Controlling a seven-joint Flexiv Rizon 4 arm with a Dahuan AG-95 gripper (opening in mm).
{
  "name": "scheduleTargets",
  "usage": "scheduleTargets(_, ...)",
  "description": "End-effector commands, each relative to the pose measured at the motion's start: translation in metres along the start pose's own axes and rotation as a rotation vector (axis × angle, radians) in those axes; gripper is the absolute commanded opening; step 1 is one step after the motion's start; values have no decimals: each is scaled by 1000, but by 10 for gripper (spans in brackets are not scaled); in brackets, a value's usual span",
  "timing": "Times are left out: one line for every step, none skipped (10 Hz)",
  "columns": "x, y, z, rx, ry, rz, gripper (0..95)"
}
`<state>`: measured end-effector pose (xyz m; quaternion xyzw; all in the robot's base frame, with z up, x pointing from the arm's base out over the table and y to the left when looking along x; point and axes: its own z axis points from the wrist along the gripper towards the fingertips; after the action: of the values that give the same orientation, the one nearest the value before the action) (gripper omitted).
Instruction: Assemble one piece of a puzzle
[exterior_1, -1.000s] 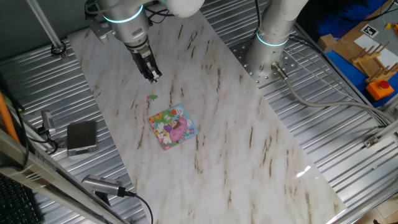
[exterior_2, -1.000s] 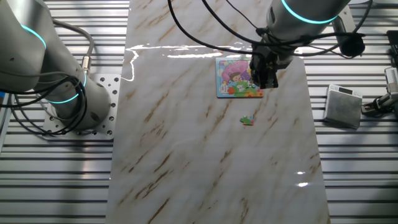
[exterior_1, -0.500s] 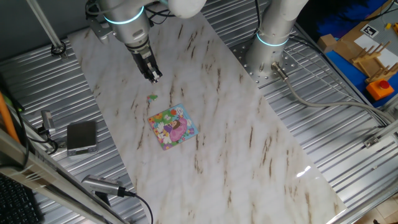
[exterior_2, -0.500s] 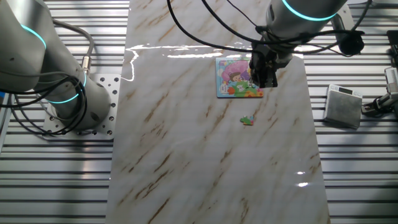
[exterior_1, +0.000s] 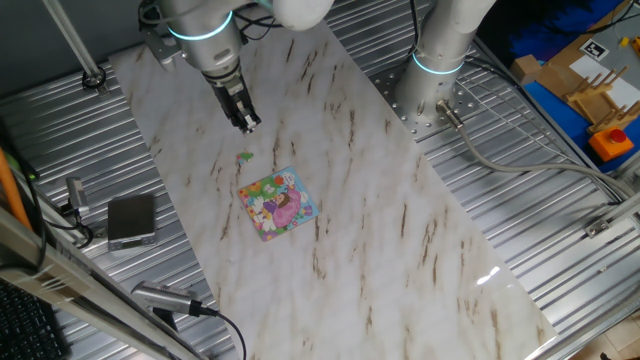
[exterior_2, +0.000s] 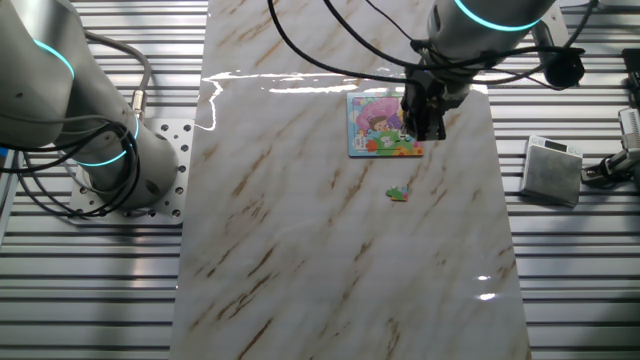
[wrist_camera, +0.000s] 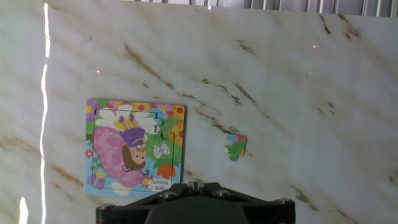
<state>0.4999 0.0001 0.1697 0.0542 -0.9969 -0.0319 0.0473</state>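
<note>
Nothing of the task is done yet, as I judge it. The piece (wrist_camera: 236, 147) lies loose on the marble tabletop (exterior_1: 400, 220), right of centre in the hand view, near but apart from the puzzle (wrist_camera: 135, 149) at lower left. In one fixed view my gripper (exterior_1: 247, 124) hangs above the table, up-frame of the piece (exterior_1: 243, 156), holding nothing; I cannot tell how wide the fingers stand. Left to do: descend, pick up the piece, seat it in the puzzle (exterior_2: 381, 124).

Green piece (wrist_camera: 235, 147); pink-purple-yellow puzzle (wrist_camera: 135, 148); brown-veined white table (wrist_camera: 298, 93)
</note>
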Motion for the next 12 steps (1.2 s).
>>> scheduleTargets(0, 0, -1, -6, 8, -8, 0)
scheduleTargets(0, -3, -2, -13, 8, -3, 0)
scheduleTargets(-2, -6, -2, -23, 8, -6, 0)
scheduleTargets(-7, -10, -3, -27, 12, -1, 0)
scheduleTargets(-11, -14, -4, -30, 19, 1, 0)
scheduleTargets(-13, -18, -2, -30, 19, 1, 0)
scheduleTargets(-17, -21, 2, -31, 18, -3, 0)
scheduleTargets(-20, -24, 6, -33, 18, -7, 0)
scheduleTargets(-22, -27, 9, -33, 18, -10, 0)
scheduleTargets(-23, -30, 13, -34, 17, -16, 0)
scheduleTargets(-23, -32, 17, -36, 16, -25, 0)
scheduleTargets(-24, -35, 23, -36, 15, -29, 0)
